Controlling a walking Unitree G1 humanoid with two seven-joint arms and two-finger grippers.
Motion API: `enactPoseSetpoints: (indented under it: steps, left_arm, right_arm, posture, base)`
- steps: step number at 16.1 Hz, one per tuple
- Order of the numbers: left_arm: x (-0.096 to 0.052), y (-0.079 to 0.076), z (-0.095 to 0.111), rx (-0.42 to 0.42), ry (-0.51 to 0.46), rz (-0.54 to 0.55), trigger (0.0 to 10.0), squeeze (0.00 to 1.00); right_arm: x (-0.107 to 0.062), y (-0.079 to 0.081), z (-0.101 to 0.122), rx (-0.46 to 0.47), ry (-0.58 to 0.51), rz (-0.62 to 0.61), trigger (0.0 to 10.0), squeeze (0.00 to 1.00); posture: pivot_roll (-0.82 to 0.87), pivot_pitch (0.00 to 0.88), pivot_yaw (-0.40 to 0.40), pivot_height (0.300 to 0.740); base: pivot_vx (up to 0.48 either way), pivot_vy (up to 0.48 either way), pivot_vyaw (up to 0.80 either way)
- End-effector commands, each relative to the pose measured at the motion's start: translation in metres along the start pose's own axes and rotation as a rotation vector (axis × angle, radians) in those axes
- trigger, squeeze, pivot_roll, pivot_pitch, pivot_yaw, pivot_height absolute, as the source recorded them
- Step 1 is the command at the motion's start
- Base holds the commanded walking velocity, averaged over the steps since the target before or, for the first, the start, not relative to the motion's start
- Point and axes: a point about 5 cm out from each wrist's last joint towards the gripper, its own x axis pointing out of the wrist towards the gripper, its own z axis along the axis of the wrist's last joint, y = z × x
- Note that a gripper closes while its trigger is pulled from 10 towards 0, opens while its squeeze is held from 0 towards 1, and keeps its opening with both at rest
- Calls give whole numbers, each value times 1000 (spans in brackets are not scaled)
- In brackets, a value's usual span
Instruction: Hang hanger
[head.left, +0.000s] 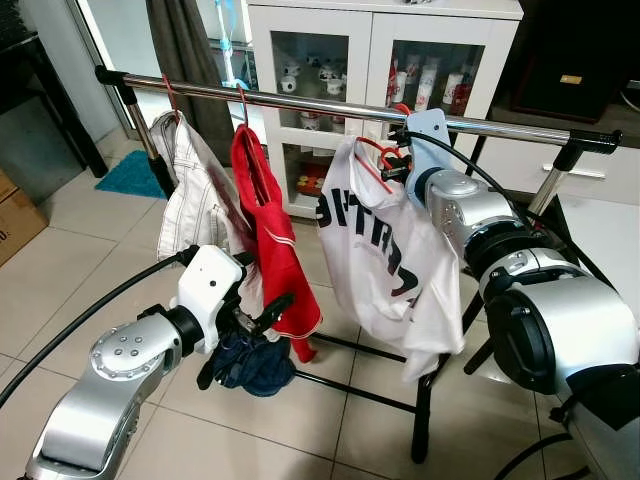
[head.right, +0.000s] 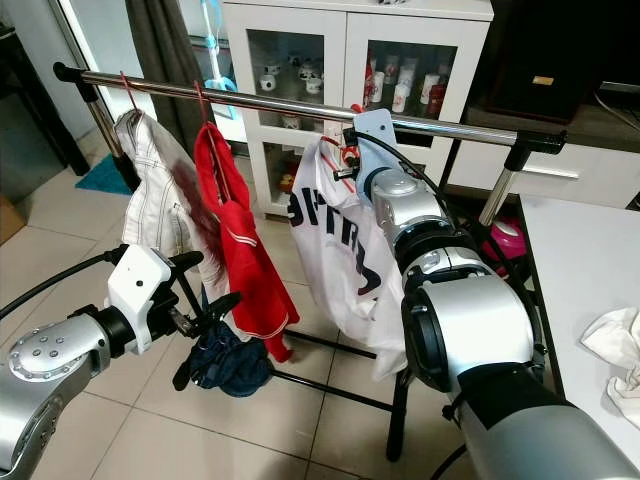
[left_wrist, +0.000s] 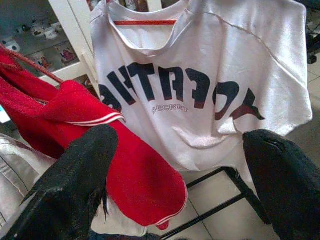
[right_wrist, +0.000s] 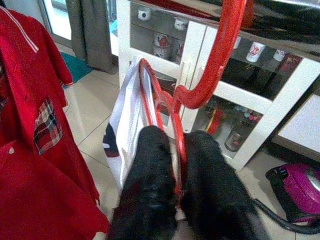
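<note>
— What does my hanger look like?

— My red plastic hanger (right_wrist: 176, 107) is thin-armed with a thick curved hook. It carries a white short-sleeved T-shirt with dark block lettering (head.left: 385, 255), whose letters read mirrored from the head camera.

— Where is it?

— Upper middle of the head frame, right of centre, up at the long chrome clothes rail (head.left: 300, 102). In my right wrist frame the hook curves up to the rail's dark underside at the top edge; I cannot tell whether it rests on it.

— How does it sit?

— Upright, the shirt draping down and slightly bunched.
</note>
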Motion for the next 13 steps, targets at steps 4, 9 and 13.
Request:
enactPoseSetpoints:
  steps: [4,9,13]
  left_arm:
    - [-1,-1,4,12,-5,1,10000,1000]
    - [-1,0,4,11,-6,-3,10000,1000]
    - [-1,-1,4,11,-4,-3,10000,1000]
  right_arm:
    - [0,9,14,28,-39,50,0,0]
    - [0,14,14,58,-24,90,0,0]
    - [1,15,12,54,-8,73,10000,0]
  posture:
    - [3,2,22,740]
    - [1,3,26,740]
    - [2,11,21,740]
  base:
    - [0,0,0]
    - [0,0,0]
    - [0,0,0]
